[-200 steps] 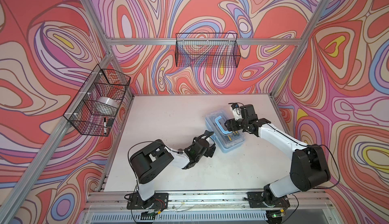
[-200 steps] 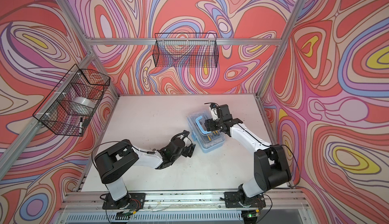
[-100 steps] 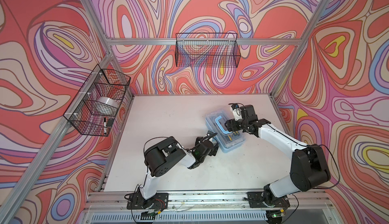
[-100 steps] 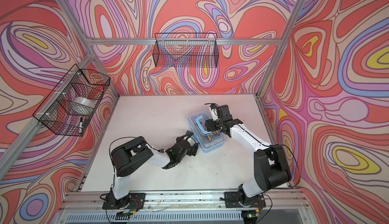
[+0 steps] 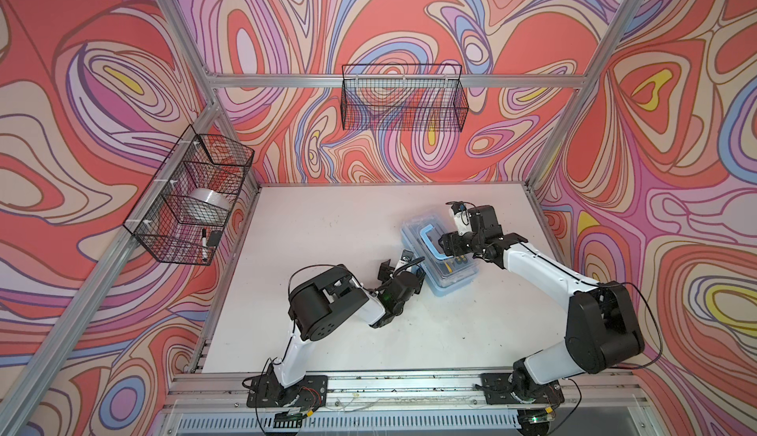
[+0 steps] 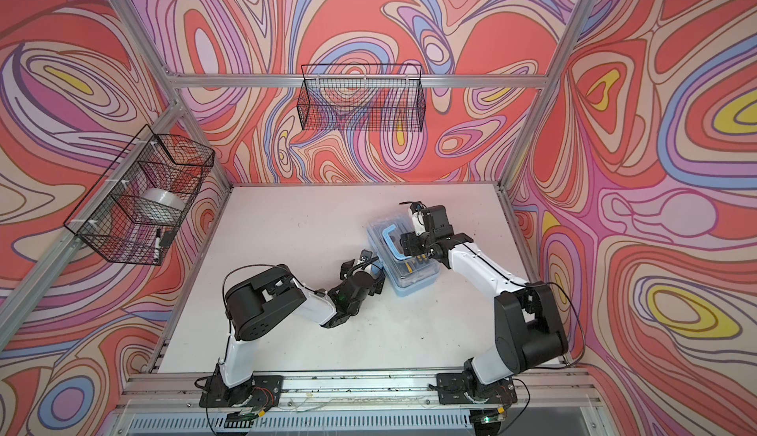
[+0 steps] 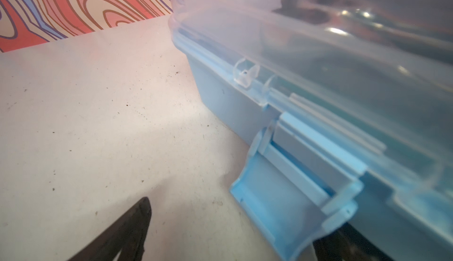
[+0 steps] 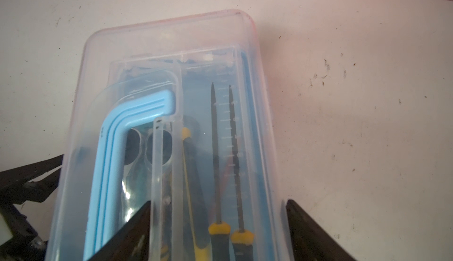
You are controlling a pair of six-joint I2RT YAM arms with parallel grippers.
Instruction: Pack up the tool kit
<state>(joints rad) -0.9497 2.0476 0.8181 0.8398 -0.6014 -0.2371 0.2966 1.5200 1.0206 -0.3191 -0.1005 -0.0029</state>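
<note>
Saw the light-blue tool case on the table, lid down, directly under the right end effector. Jaws apart: one finger on the lid beside the blue handle, one past the case's edge. Found the left end effector spread wide, unclipped latch between its fingers, nothing clamped.

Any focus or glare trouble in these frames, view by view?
Left wrist view: the clear lid is soft and hazy up close, with small glare spots. Right wrist view: the tools read clearly through it. Both top views: sharp, evenly lit.
</note>
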